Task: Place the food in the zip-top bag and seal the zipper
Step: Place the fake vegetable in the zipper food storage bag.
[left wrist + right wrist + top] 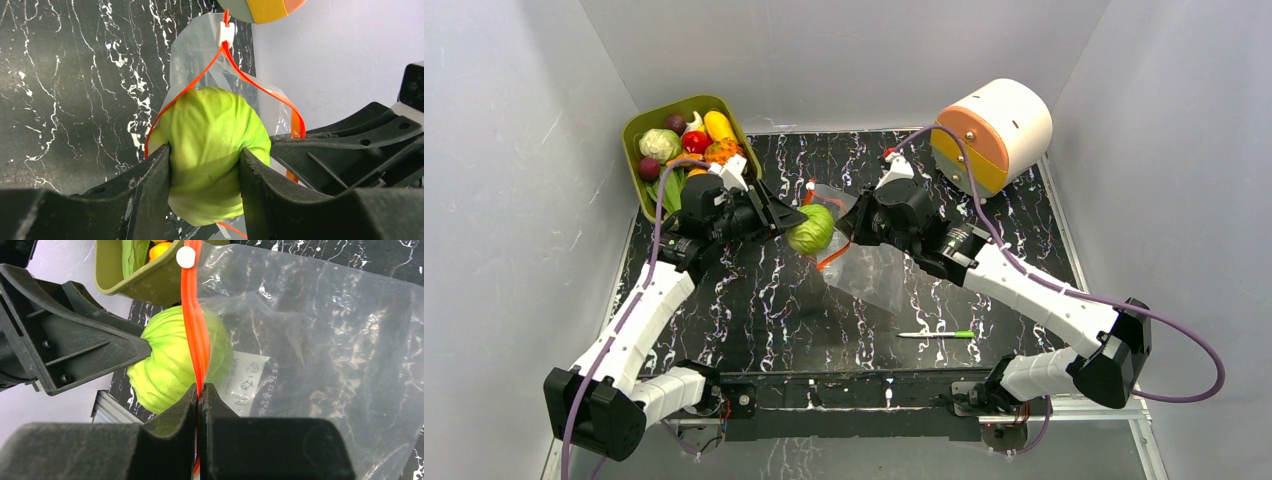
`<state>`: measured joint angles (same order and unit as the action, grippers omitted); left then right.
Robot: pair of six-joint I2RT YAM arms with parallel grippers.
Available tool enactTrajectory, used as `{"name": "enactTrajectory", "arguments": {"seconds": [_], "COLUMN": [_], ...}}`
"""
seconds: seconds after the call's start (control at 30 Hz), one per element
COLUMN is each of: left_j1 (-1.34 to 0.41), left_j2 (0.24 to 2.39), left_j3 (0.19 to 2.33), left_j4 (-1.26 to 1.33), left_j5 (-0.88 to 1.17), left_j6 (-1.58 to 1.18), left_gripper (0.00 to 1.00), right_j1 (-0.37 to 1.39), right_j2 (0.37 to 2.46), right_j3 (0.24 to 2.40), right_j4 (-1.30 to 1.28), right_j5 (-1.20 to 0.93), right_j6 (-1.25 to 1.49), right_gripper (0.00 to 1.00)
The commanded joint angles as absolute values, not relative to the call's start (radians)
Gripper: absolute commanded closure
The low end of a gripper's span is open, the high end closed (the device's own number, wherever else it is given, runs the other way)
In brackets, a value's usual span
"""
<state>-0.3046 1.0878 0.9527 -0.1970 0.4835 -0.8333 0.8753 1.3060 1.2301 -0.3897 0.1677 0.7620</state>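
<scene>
**Cabbage at the bag mouth, zipper open**

The left hand (pixel 206 155) is clamping the green cabbage (pixel 210 120) between both fingers, squeezing it around the middle, with its front half sticking out past the fingertips. The right hand (pixel 199 387) is pinching closed on the zipper (pixel 190 305). The red strip is running straight up from between its pads to a white slider (pixel 186 257) (slider sitting at the far end of the track, so the mouth is unzipped).

Out from the hands, the zip-top bag (pixel 325 340) is being held up by its mouth edge, with its body seeming to trail down onto the table (pixel 764 300). In the left wrist view the two red lips are bowing apart into a loop, and the cabbage's front is sitting inside that loop. In the right wrist view part of the cabbage is showing through the plastic beyond the strip, the rest on the near side. I am judging it partway through the mouth, not yet released inside.

Farther out, the rest of the food (pixel 694 140) is lying in an olive bin (pixel 631 150) at the back left, well apart from the bag. A pen (pixel 936 334) and a round white-and-orange container (pixel 991 132) are sitting on the table, apparently no part of the job.

Progress is looking early. No piece is fully bagged as far as the views show. The cabbage is needing a deeper push and a release, the bin's pieces are waiting, and the slider run is not yet done.
</scene>
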Motion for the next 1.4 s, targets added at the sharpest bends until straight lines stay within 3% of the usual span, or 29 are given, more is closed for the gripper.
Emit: {"name": "enactTrajectory", "arguments": {"seconds": [0.0, 0.97, 1.03, 1.2, 1.37], "left_j1": [-0.311, -0.347, -0.347, -0.347, -0.347], "left_j2": [1.086, 1.172, 1.172, 1.157, 1.123], "left_j3": [1.017, 1.123, 1.122, 1.117, 1.149], "left_j4": [-0.246, -0.500, -0.485, -0.411, -0.431], "left_j5": [0.461, 0.305, 0.326, 0.436, 0.476], "left_j6": [-0.799, -0.749, -0.761, -0.805, -0.798], "left_gripper": [0.83, 0.78, 0.73, 0.45, 0.32], "right_j1": [0.877, 0.877, 0.877, 0.876, 0.877], "right_j2": [1.307, 1.349, 1.359, 1.358, 1.332], "right_j3": [1.241, 1.183, 1.186, 1.188, 1.182], "right_j4": [-0.294, -0.187, -0.190, -0.208, -0.227], "right_j5": [0.111, -0.015, -0.018, 0.013, 0.066], "right_j6": [0.757, 0.778, 0.778, 0.787, 0.798], "right_gripper": [1.00, 1.00, 1.00, 1.00, 1.00]}}
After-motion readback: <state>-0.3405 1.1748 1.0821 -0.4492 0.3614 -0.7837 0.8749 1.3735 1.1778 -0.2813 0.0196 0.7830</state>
